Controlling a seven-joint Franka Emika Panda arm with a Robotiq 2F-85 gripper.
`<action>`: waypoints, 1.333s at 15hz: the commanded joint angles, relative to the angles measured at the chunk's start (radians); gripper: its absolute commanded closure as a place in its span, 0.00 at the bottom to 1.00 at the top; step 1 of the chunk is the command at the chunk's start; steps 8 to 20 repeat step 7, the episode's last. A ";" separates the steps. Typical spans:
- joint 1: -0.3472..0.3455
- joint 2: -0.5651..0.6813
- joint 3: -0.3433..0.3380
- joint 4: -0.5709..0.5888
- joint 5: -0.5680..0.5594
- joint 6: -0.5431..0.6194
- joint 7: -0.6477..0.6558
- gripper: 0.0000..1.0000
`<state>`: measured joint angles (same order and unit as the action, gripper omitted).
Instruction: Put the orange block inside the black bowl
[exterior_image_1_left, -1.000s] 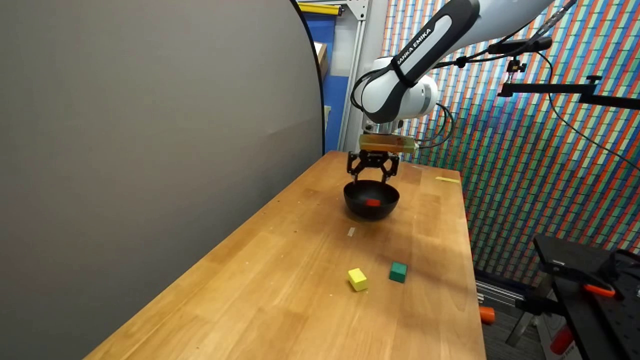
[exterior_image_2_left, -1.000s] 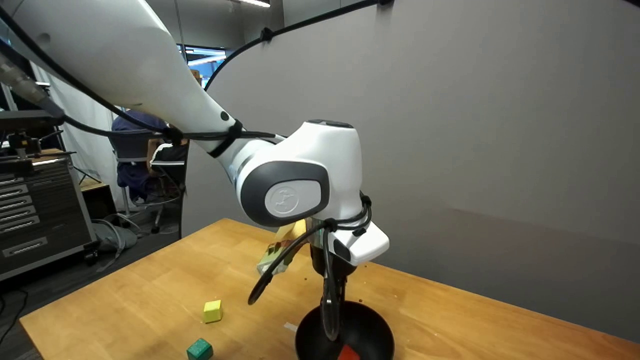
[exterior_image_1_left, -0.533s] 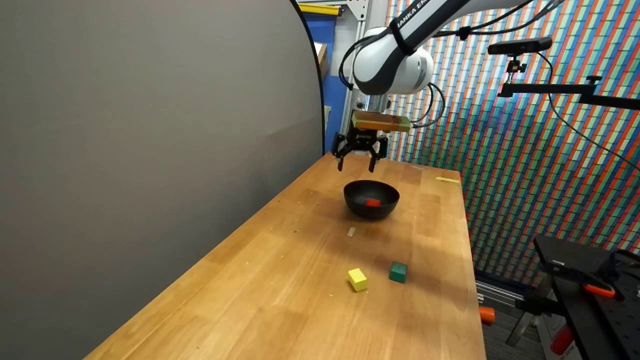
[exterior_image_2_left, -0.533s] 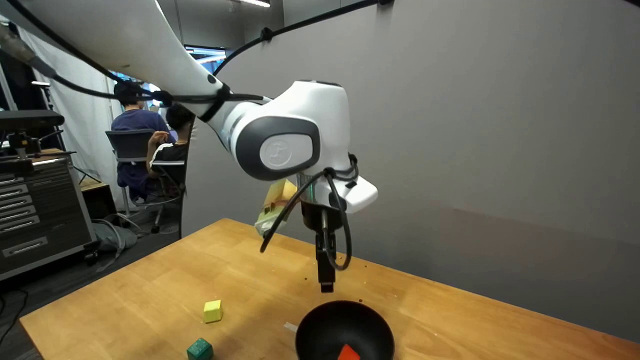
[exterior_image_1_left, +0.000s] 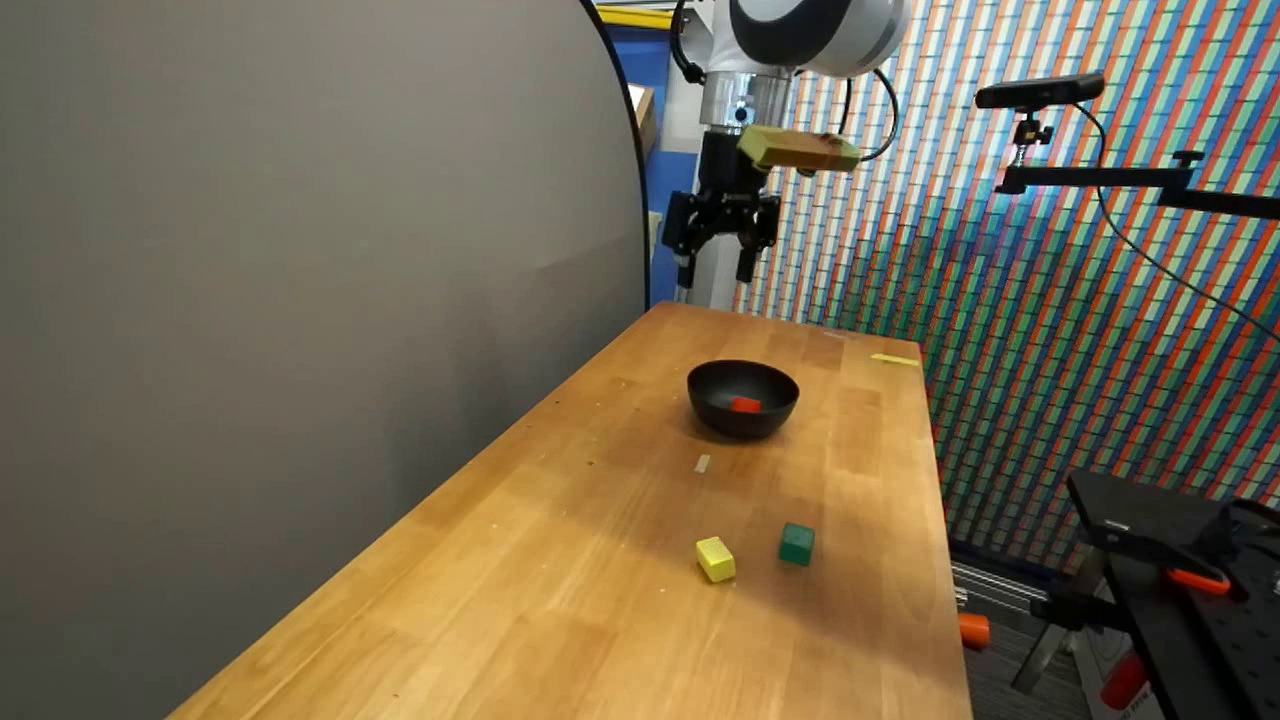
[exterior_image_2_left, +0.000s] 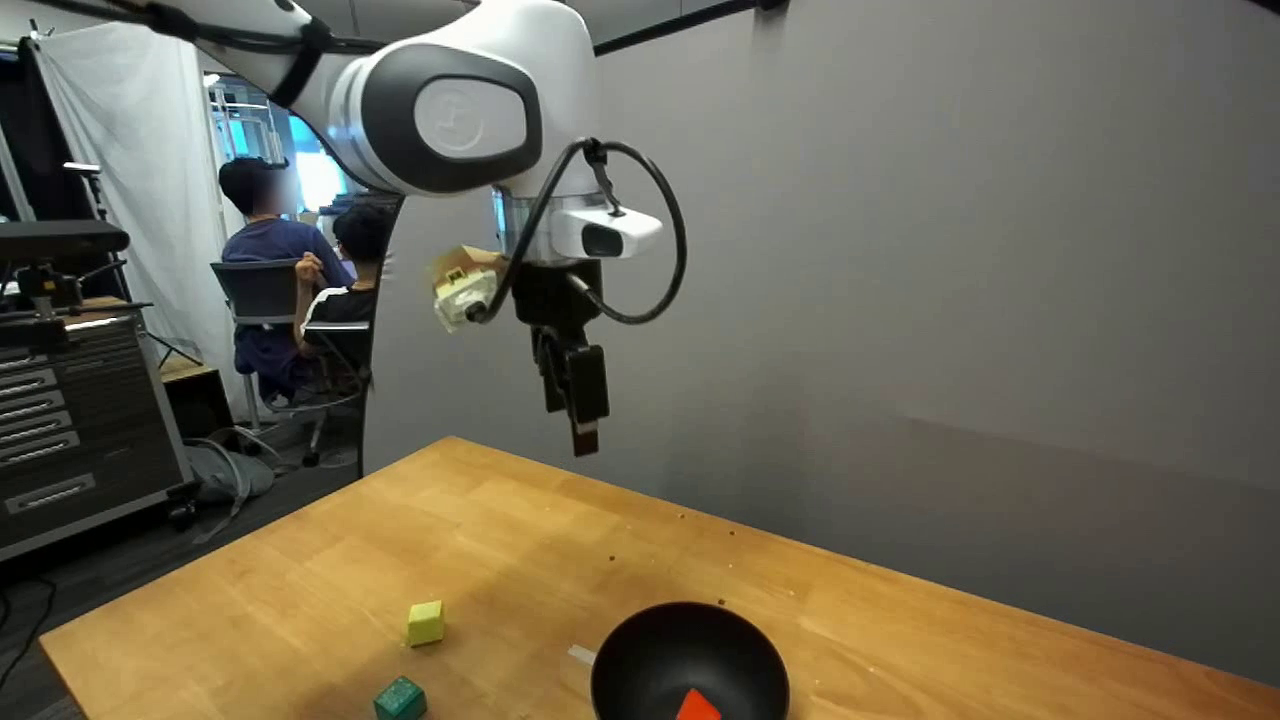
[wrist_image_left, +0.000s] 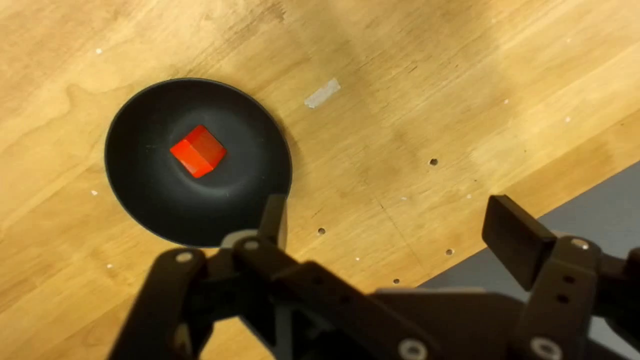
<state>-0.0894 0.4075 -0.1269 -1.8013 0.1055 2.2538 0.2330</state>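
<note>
The orange block (exterior_image_1_left: 745, 405) lies inside the black bowl (exterior_image_1_left: 740, 426) on the wooden table, seen in both exterior views. The block (exterior_image_2_left: 698, 706) and bowl (exterior_image_2_left: 670, 645) are partly cut off by the lower edge in an exterior view. In the wrist view the block (wrist_image_left: 198, 151) rests near the middle of the bowl floor (wrist_image_left: 145, 190). My gripper (exterior_image_1_left: 716, 273) is open and empty, high above the table and away from the bowl. In the wrist view the fingers (wrist_image_left: 392, 225) stand wide apart, with one finger overlapping the bowl's rim in the picture.
A yellow cube (exterior_image_1_left: 715, 559) and a green cube (exterior_image_1_left: 796, 544) sit on the table (exterior_image_1_left: 560, 560) apart from the bowl. A large grey panel (exterior_image_2_left: 950, 350) stands along one long table edge. A camera on a black arm (exterior_image_1_left: 1040, 92) is beside the table.
My gripper has risen from close over the bowl, moved away from it and turned somewhat. It stays open. The bowl, the orange block and the other cubes have not moved.
</note>
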 joint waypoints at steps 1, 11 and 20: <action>0.024 -0.190 0.007 -0.175 -0.060 0.001 -0.045 0.00; 0.018 -0.164 0.011 -0.152 -0.046 -0.004 -0.030 0.00; 0.018 -0.164 0.011 -0.152 -0.046 -0.004 -0.030 0.00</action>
